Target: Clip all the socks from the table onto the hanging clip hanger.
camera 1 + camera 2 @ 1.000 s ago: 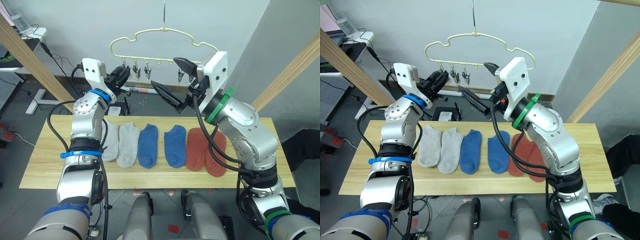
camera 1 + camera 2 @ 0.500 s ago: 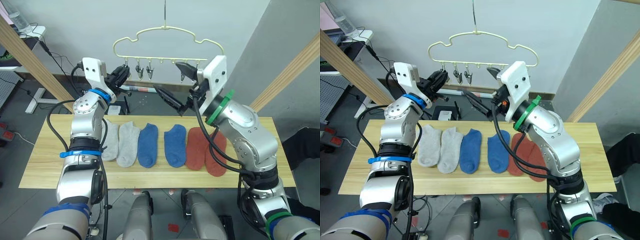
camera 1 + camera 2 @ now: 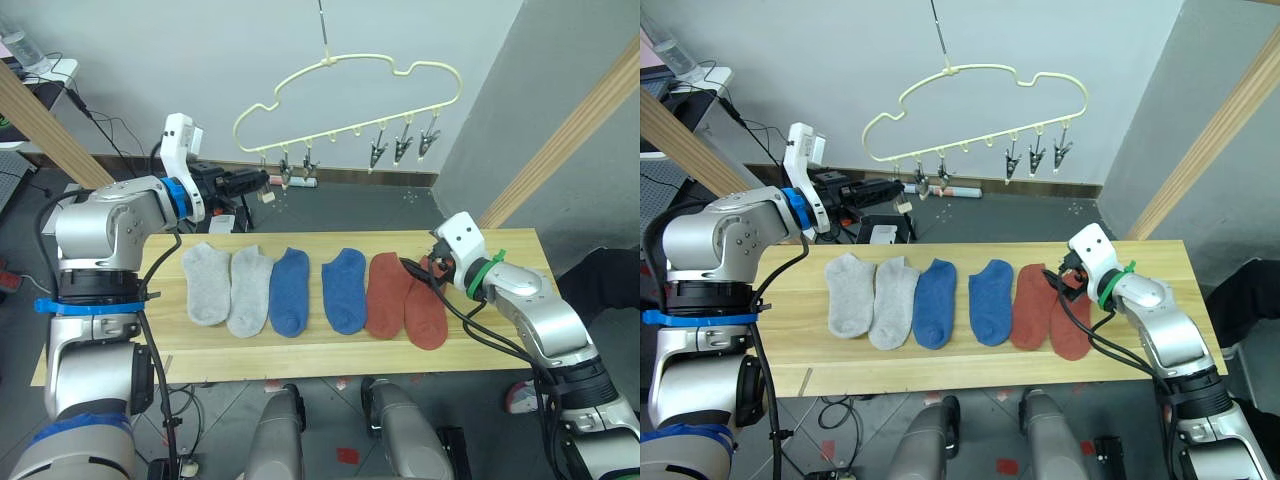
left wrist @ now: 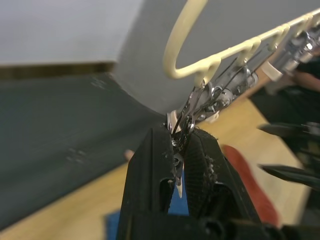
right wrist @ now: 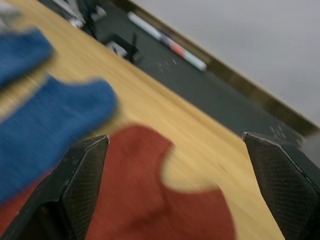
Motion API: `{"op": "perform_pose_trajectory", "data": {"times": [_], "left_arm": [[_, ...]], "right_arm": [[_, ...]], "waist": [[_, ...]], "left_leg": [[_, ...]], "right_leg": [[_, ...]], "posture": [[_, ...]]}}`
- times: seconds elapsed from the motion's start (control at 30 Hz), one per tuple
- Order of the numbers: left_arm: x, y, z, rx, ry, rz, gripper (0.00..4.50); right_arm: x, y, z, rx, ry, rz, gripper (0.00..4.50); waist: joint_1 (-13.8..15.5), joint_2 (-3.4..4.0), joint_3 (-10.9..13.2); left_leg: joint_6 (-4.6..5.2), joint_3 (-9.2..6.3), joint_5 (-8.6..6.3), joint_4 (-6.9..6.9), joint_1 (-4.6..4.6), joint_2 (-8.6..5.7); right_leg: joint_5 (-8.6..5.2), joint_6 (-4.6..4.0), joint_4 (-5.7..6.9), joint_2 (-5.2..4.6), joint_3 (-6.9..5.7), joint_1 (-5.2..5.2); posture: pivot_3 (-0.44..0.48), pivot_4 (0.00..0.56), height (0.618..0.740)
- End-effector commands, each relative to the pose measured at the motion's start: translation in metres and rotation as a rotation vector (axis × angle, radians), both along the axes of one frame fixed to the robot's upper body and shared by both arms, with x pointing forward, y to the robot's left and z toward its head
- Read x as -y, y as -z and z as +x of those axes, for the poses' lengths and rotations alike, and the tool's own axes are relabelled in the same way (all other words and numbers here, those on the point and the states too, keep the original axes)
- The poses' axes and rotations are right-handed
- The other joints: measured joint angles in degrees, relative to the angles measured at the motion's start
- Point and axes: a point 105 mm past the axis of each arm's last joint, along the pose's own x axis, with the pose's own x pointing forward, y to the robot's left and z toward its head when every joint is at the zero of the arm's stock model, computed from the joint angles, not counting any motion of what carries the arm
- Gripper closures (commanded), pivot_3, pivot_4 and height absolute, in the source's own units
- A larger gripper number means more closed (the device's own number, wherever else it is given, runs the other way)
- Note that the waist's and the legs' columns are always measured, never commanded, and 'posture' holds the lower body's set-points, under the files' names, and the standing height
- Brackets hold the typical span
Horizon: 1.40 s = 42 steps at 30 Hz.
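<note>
socks (image 3: 318, 292) in grey, blue, rust pairs on table (image 3: 100, 340)

Light wooden table (image 3: 100, 330); six socks (image 3: 310, 292) in row: two grey, two blue, two red.

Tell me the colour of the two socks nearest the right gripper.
Rust red, clearest in the right eye view.

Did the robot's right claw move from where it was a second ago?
Yes. The right gripper has come down from beside the clip hanger to the table, and now sits open over the rust red socks.
</note>
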Motion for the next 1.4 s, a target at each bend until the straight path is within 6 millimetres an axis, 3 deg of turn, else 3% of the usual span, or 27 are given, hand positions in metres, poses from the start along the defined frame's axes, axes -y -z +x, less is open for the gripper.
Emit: {"op": "perform_pose_trajectory", "data": {"times": [0.03, 0.13, 0.27, 0.57, 0.67, 1.03, 1.17, 1.4], "left_arm": [[0.004, -0.008, -0.013, -0.147, 0.052, -0.106, 4.29], [0.006, -0.01, -0.018, -0.237, 0.073, -0.204, 4.29], [0.006, -0.016, -0.023, -0.307, 0.083, -0.295, 4.29], [0.002, -0.011, -0.024, -0.309, 0.051, -0.28, 4.29], [0.002, -0.01, -0.024, -0.306, 0.052, -0.278, 4.29], [0.004, -0.009, -0.021, -0.289, 0.051, -0.268, 4.29], [0.006, -0.01, -0.02, -0.282, 0.056, -0.27, 4.29], [0.006, -0.012, -0.017, -0.277, 0.049, -0.288, 4.29]], "right_arm": [[0.024, 0.016, 0.009, -0.049, 0.038, -0.079, 0.0], [0.031, 0.035, 0.012, -0.113, 0.019, -0.138, 0.0], [0.034, 0.047, 0.017, -0.154, 0.003, -0.174, 0.0], [0.03, 0.061, 0.024, -0.197, -0.007, -0.163, 0.0], [0.03, 0.066, 0.02, -0.218, -0.021, -0.162, 0.53], [0.032, 0.068, 0.01, -0.214, -0.047, -0.17, 4.28], [0.034, 0.064, 0.008, -0.192, -0.045, -0.169, 4.45], [0.029, 0.027, 0.001, -0.031, -0.089, -0.24, 4.45]], "waist": [[0.0, -0.01, 0.1], [0.0, -0.03, 0.1], [0.0, -0.06, 0.2], [0.2, -0.05, 0.2], [0.2, -0.05, 0.2], [0.3, -0.05, 0.2], [0.4, -0.05, 0.2], [0.3, -0.02, 0.3]], "left_leg": [[0.0, -0.02, 0.0, 0.0, -0.01, 0.0], [0.0, 0.06, 0.0, 0.0, -0.01, -0.01], [0.0, 0.09, 0.0, -0.01, -0.05, -0.01], [-0.03, 0.13, 0.0, 0.01, -0.04, -0.03], [-0.04, 0.12, 0.01, 0.02, -0.01, -0.05], [-0.15, 0.1, 0.07, 0.06, 0.07, -0.1], [-0.16, 0.1, 0.08, 0.06, 0.07, -0.12], [-0.16, 0.13, 0.08, 0.05, 0.05, -0.13]], "right_leg": [[0.0, 0.0, 0.0, 0.02, -0.01, 0.0], [0.0, 0.0, -0.02, 0.02, 0.06, -0.03], [-0.02, 0.03, -0.04, 0.02, 0.08, -0.07], [-0.02, 0.03, 0.02, -0.06, 0.11, -0.07], [-0.02, 0.03, 0.14, -0.1, 0.1, -0.07], [-0.02, 0.03, 0.4, -0.14, 0.09, -0.07], [-0.02, 0.03, 0.4, -0.15, 0.1, -0.08], [-0.03, 0.05, 0.44, -0.16, 0.13, -0.13]], "posture": [[-0.055, 0.348, 0.74], [-0.061, 0.349, 0.74], [-0.062, 0.353, 0.74], [-0.052, 0.359, 0.74], [-0.051, 0.358, 0.74], [-0.062, 0.357, 0.74], [-0.066, 0.358, 0.74], [-0.058, 0.358, 0.74]]}}
